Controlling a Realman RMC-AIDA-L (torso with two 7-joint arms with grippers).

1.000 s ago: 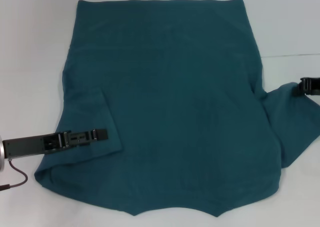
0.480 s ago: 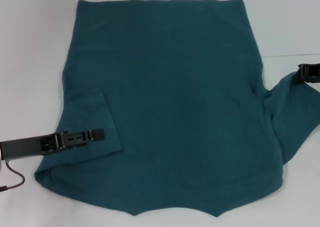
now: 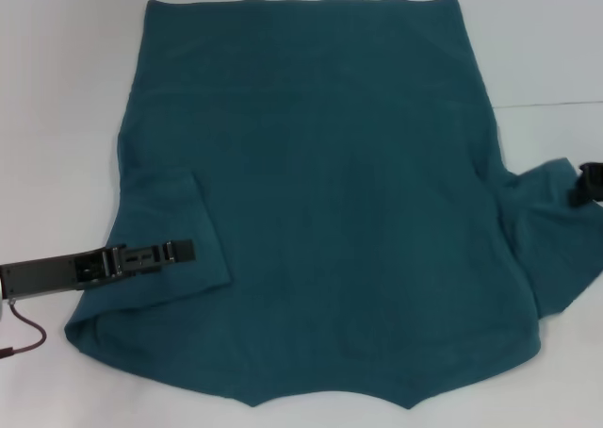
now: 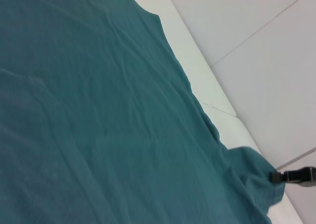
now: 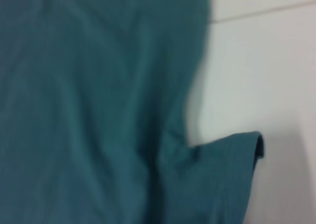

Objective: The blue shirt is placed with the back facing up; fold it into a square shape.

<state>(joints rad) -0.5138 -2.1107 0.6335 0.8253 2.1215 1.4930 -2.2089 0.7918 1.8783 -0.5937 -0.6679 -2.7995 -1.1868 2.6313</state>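
My left pincer (image 3: 184,251) hovers over the blue shirt (image 3: 320,221), above the sleeve that is folded inward over the body on my left side. Its fingers are wide open and they grip no cloth. My right pincer (image 3: 591,182) sits at the far right edge of the head view, touching the outer hem of the other sleeve; that sleeve is lifted off the bench (image 3: 57,89) and puckered toward the pincer. In the left wrist view the right pincer (image 4: 295,175) shows as a dark tip meeting the corner of that raised sleeve, so it appears clamped on the shirt there.

The shirt lies spread on the white bench, plain side up, filling most of the head view, one straight edge far from me and a curved, notched edge nearest me. The left sleeve lies flat in a neat rectangle over the body; the right sleeve stands out to the side, loose and wrinkled. A thin seam line (image 3: 551,102) crosses the bench beyond the right sleeve. A dark cable (image 3: 28,329) loops beside my left arm.
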